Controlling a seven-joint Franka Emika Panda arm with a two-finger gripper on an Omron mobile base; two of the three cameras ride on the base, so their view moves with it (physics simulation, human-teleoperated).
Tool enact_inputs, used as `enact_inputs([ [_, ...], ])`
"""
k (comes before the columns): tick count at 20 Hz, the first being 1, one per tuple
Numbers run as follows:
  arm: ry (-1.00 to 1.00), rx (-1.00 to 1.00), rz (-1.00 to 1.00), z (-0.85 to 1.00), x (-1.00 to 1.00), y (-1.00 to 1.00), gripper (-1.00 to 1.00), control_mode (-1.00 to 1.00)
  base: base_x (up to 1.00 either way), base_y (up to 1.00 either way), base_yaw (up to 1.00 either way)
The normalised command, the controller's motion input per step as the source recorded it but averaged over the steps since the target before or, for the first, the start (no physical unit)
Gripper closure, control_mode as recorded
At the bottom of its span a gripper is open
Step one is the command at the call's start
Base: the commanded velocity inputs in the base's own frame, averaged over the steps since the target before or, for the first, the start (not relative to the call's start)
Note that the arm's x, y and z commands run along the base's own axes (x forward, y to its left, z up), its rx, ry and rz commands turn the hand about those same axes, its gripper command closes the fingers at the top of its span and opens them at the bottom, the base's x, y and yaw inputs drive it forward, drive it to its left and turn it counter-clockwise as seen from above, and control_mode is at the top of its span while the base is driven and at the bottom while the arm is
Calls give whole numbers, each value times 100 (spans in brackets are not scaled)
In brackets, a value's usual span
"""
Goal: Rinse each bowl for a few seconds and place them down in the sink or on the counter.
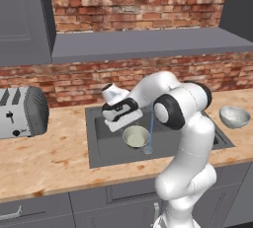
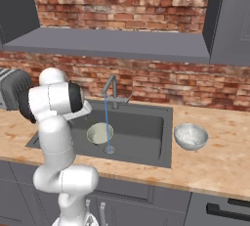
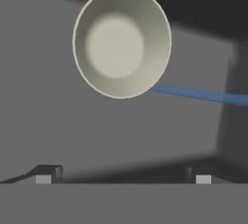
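Hand view: end effector (image 3: 123, 173) fingers spread wide, nothing between them, hovering over the sink floor with the cream bowl (image 3: 121, 42) ahead of it and not touched. Blue water stream (image 3: 203, 94) runs just beside that bowl's rim; can't tell if it actually hits the bowl, looks like it misses.

Left base view: cream bowl (image 1: 136, 136) sits upright on the floor of the sink (image 1: 99, 150), just left of where the stream (image 1: 151, 128) lands near the drain. Arm is bent down over the sink's left half, hand above and left of the bowl. Toaster (image 1: 22, 111) on the desk (image 1: 44, 160) far left.

Right base view: tap (image 2: 111, 89) is on, water falling to the drain. Speckled bowl (image 2: 190, 136) sits on the desk right of the sink, well apart from the arm.

Status, my read:
- Cream bowl lies in the sink, released, so placement counts. Whether its rinse is complete I can't confirm from this.
- Speckled bowl untouched out on the desk, apparently still to be picked up, held under the stream, set down.
- Tap already running, so no tap step needed for bowl two.

Roughly half done at best.
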Motion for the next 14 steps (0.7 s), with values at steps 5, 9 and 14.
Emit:
enact_inputs([
  [5,-10,5,-1,45,-27,-5,-100,-100,0,0,0],
  [9,0,11,-1,46,-26,-7,-100,-100,0,0,0],
  [14,3,12,-2,40,-27,-8,-100,-100,0,0,0],
])
